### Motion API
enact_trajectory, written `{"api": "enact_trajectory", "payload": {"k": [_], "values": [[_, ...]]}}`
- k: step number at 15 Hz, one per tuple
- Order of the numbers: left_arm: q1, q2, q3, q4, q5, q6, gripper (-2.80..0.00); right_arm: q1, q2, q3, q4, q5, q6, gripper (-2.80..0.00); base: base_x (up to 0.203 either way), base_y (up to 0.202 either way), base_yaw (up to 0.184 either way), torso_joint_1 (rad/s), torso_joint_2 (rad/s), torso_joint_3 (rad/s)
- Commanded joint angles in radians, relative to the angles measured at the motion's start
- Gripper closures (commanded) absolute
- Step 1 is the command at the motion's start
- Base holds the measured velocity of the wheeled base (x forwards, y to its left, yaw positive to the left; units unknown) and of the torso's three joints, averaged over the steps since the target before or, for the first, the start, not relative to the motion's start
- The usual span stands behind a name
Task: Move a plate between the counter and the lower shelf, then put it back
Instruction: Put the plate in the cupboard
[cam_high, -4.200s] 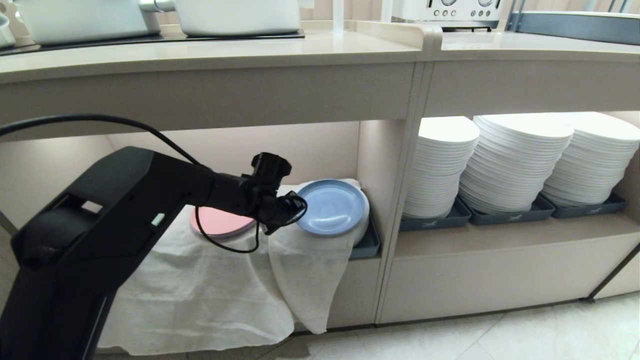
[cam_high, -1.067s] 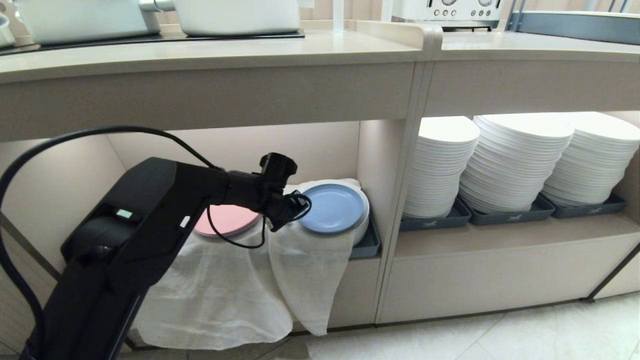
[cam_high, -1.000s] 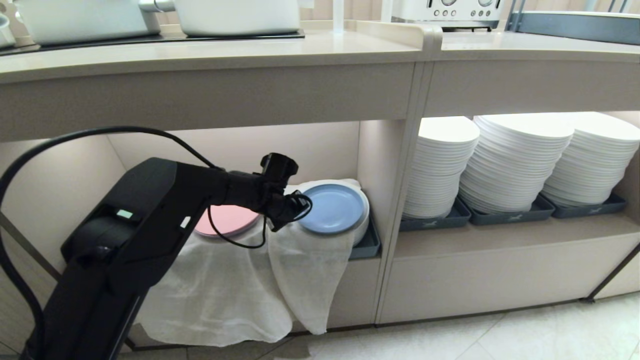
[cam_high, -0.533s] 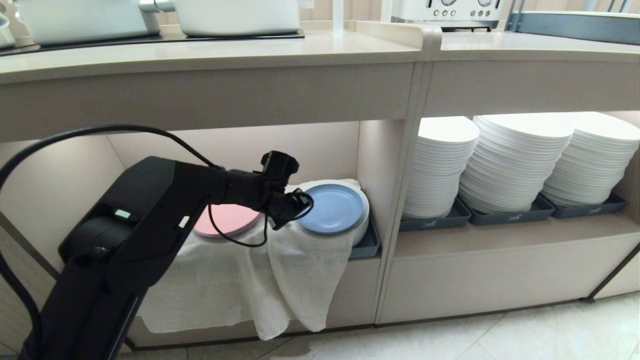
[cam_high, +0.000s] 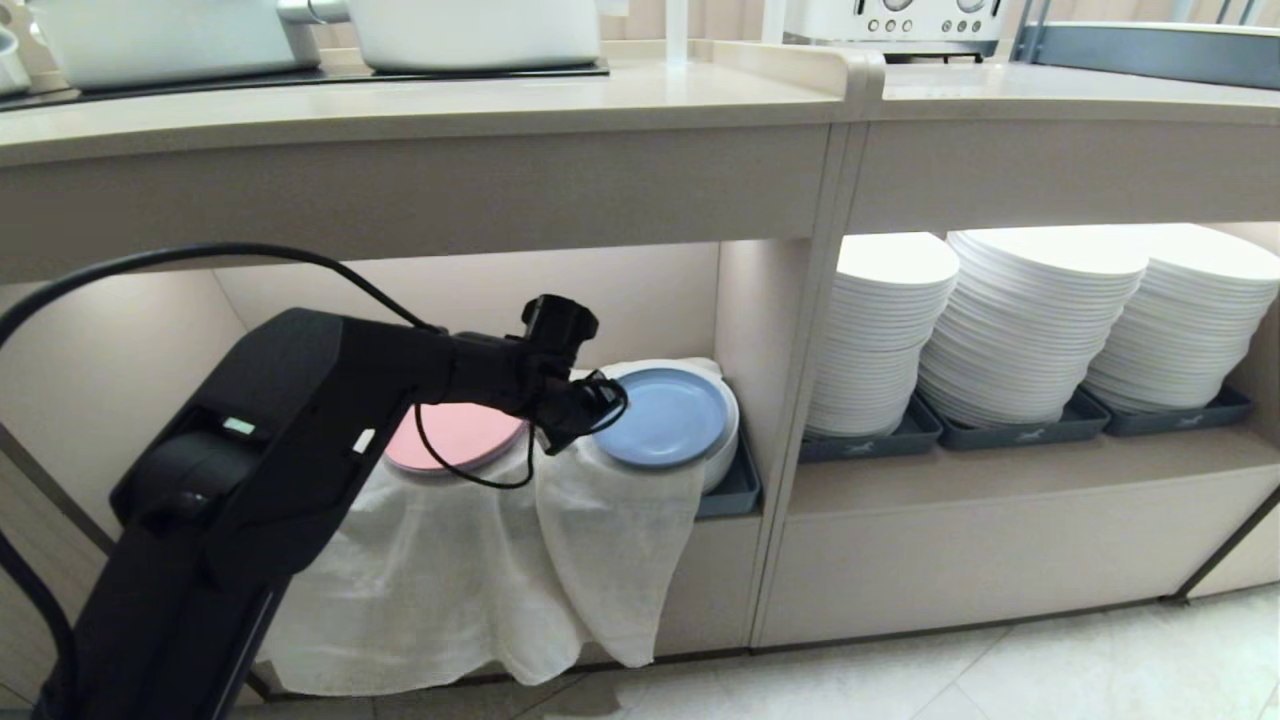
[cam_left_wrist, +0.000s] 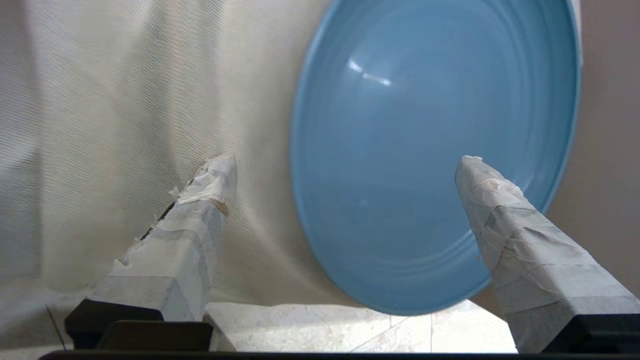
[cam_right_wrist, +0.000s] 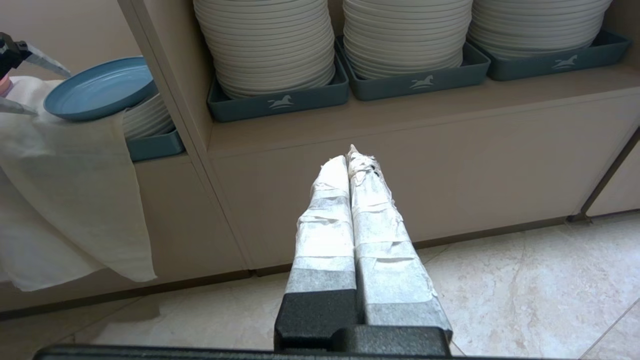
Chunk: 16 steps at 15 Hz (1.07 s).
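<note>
The light-blue plate (cam_high: 662, 416) lies in the lower shelf (cam_high: 640, 300), the lit beige recess under the long beige surface (cam_high: 420, 105). It sits on top of a short stack of white plates (cam_high: 722, 440) held in a dark grey tray (cam_high: 735, 490) at the right end of the recess, close to the dividing wall. A white cloth (cam_high: 480, 570) is draped under the plate's near edge and hangs down over the front of the shelf. Just to the left, a pink plate (cam_high: 452, 436) rests on the same cloth, partly hidden by the arm.

The left end effector (cam_high: 598, 402) reaches into the recess at the blue plate's left rim. In the left wrist view its two tape-wrapped fingers (cam_left_wrist: 200, 210) stand wide apart — one over the cloth, the other over the plate's inner face — and nothing is clamped between them. Whether either tip touches the plate cannot be told.

The right end effector (cam_right_wrist: 354, 160) hangs low in front of the neighbouring recess, its taped fingers pressed together with nothing in them. Ahead of it stand tall stacks of white plates (cam_high: 1030, 320) in grey trays (cam_right_wrist: 280, 102) — three side by side. On the surface above sit white pots (cam_high: 470, 30) on a black cooktop panel (cam_high: 300, 78).
</note>
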Motion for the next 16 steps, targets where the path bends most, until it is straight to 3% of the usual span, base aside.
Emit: {"api": "enact_trajectory", "payload": {"k": [1,10,16], "values": [[0.0,-0.009,-0.003,-0.002,-0.002,-0.005,-2.8,0.001,0.0,0.0,0.0,0.0,0.001,0.0,0.0,0.0,0.0,0.0,0.0,0.0],[0.0,-0.039,0.015,0.074,-0.002,-0.008,-2.8,0.0,0.0,0.0,0.0,0.0,0.001,0.0,0.0,0.0,0.0,0.0,0.0,0.0],[-0.001,-0.088,0.113,0.083,0.005,-0.008,-2.8,0.0,0.0,0.0,0.0,0.0,0.001,0.0,0.0,0.0,0.0,0.0,0.0,0.0]]}}
